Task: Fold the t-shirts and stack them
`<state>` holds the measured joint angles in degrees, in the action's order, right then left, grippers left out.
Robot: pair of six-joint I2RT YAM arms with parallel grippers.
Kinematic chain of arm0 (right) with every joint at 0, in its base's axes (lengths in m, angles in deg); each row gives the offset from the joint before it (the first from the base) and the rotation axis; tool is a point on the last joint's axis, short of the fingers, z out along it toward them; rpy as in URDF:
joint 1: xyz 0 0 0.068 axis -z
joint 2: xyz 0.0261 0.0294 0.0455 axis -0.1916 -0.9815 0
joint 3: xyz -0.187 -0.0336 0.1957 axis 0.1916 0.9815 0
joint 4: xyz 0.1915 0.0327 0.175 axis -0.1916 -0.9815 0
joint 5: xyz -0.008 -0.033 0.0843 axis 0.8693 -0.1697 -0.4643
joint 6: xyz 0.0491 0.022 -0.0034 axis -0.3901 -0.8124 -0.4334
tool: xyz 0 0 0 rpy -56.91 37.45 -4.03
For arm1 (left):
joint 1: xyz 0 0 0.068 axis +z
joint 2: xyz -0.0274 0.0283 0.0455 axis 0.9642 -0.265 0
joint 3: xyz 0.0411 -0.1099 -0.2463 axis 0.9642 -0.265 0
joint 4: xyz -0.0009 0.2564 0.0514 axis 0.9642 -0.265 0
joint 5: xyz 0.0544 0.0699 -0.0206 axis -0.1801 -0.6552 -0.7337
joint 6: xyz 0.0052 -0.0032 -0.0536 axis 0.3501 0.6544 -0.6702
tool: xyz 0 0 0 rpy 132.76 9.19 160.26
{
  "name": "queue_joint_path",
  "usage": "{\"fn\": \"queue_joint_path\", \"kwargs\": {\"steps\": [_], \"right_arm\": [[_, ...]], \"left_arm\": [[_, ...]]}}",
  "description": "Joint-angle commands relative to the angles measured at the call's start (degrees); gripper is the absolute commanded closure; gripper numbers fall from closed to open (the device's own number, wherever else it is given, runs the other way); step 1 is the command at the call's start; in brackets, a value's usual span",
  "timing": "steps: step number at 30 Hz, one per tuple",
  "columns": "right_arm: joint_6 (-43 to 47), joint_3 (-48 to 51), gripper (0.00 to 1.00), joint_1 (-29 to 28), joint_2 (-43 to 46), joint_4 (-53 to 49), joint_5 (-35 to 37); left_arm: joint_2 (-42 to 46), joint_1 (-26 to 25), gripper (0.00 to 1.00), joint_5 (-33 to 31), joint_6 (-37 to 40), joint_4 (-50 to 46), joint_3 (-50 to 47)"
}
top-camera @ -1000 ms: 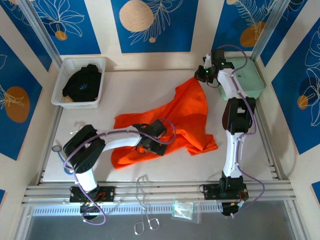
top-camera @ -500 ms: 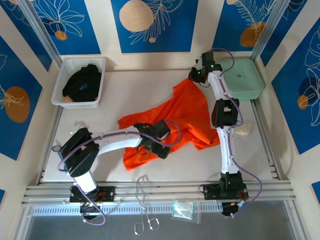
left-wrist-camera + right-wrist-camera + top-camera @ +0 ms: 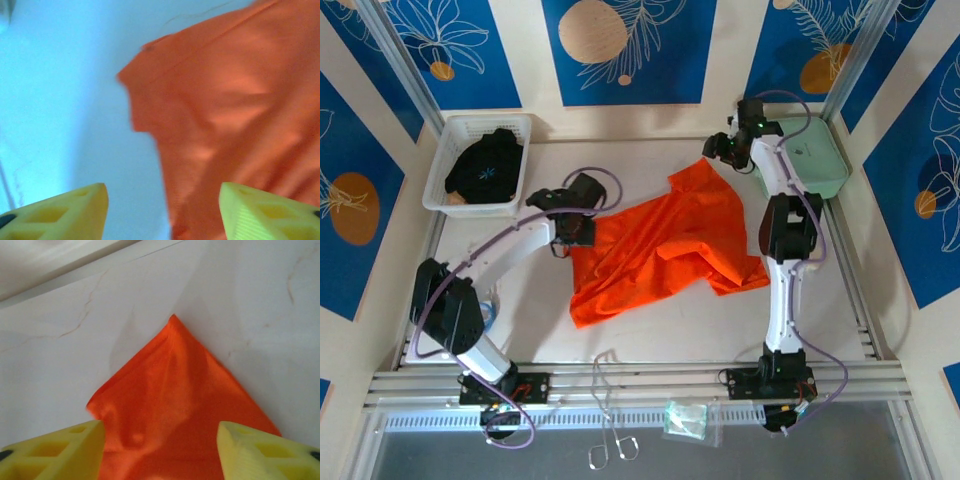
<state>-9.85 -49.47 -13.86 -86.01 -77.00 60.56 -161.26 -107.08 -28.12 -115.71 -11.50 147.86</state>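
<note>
my left fingers [image 3: 567, 238] have swung from the near edge to the left side of the orange t-shirt [image 3: 660, 250], wide and empty. my right fingers [image 3: 718, 150] hang wide over its far corner. it still lies rumpled mid tabletop [image 3: 620, 165], not yet ready for folding.

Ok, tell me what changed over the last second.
The left fingers swung from the near side of the orange shirt to its far-left edge, open. The shirt's left part drew rightward. The right fingers stay at its far corner; the black garment is unmoved.
</note>
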Motion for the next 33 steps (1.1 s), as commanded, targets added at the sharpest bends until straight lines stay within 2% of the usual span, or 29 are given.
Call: {"fn": "queue_joint_path", "kwargs": {"steps": [1,5,14,21,25,33], "right_arm": [[-0.48,8.9,0.46,-0.05,9.57,1.66,0.76],[-2.11,22.83,0.6,-0.33,18.69,5.04,-0.1],[-3.92,45.35,0.7,-2.94,31.3,10.5,-0.02],[-3.69,53.43,0.71,-3.25,36.92,11.05,1.96],[-3.79,56.11,0.72,-3.1,39.38,10.96,2.78],[-4.12,59.84,0.74,-2.58,42.35,11.24,2.69]], "left_arm": [[-1.96,4.13,0.46,6.77,-2.56,1.92,-3.94],[-4.22,7.83,0.55,9.98,-3.24,8.5,-5.78],[-10.34,11.37,0.62,10.68,-3.82,15.44,-5.15],[-13.72,13.3,0.63,12.1,-3.77,18.12,-4.68],[-15.3,13.44,0.63,14.22,-3.42,20.37,-4.61],[-17.13,13.64,0.66,13.93,-3.8,21.71,-4.28]]}}
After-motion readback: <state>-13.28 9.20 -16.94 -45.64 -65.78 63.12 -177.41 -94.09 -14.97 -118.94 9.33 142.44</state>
